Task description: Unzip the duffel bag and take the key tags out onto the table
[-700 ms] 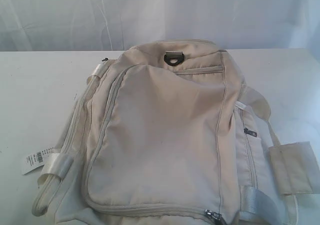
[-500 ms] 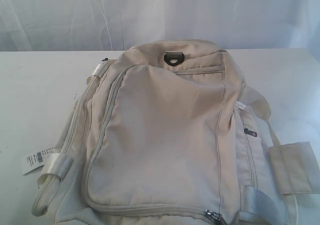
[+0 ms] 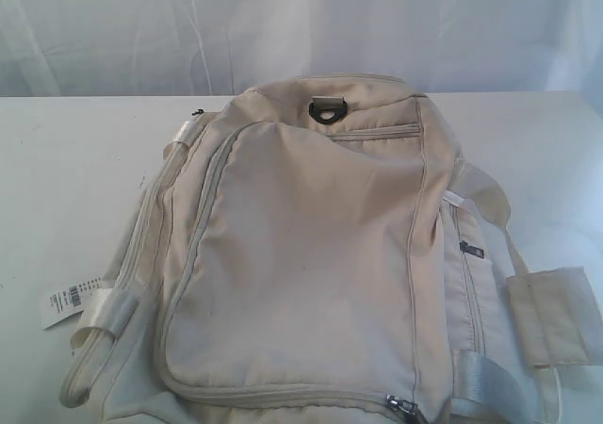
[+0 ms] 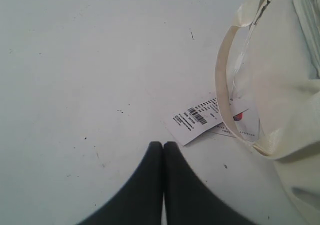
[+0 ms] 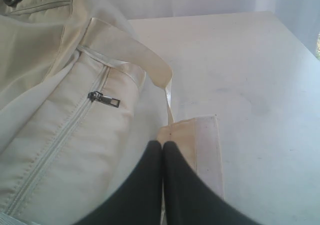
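duffel bag (image 3: 311,254) near end cut off at bottom edge, hang tag (image 4: 197,119) print unreadably small

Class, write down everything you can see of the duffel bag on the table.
The duffel bag is large, cream fabric, lying on the white table, and its visible zippers look closed. A black D-ring sits at its far end, and a dark zipper pull on a side pocket. Pale webbing straps loop out at the sides, one with a padded sleeve. A barcode tag lies on the table beside one handle.
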Controlling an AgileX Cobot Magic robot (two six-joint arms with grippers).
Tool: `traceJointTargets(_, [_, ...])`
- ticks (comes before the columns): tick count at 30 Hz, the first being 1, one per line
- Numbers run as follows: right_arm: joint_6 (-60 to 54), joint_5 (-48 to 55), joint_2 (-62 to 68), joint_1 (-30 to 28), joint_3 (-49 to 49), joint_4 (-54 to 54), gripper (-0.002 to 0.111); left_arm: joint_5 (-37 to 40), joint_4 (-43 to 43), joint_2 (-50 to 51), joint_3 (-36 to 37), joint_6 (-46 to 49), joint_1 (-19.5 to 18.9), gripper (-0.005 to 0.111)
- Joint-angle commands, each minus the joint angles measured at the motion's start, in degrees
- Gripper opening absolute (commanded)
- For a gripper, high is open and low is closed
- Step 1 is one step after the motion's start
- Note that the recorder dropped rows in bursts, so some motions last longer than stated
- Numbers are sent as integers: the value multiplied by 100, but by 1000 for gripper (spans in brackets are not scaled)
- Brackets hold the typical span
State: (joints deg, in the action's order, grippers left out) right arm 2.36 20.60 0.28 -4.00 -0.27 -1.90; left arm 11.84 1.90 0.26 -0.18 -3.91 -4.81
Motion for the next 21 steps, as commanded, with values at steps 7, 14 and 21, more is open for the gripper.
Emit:
traceJointTargets(7, [-11,-58,-28,26,27,-5,0,945,61,-26,-985,-19,-22,0])
traceJointTargets(14, [-11,-58,-28,26,27,-5,0,677,61,-26,-1927,-19,-22,0])
traceJointTargets(21, [-11,-58,-28,26,27,-5,0,-31,61,-26,-1938,-19,-22,0])
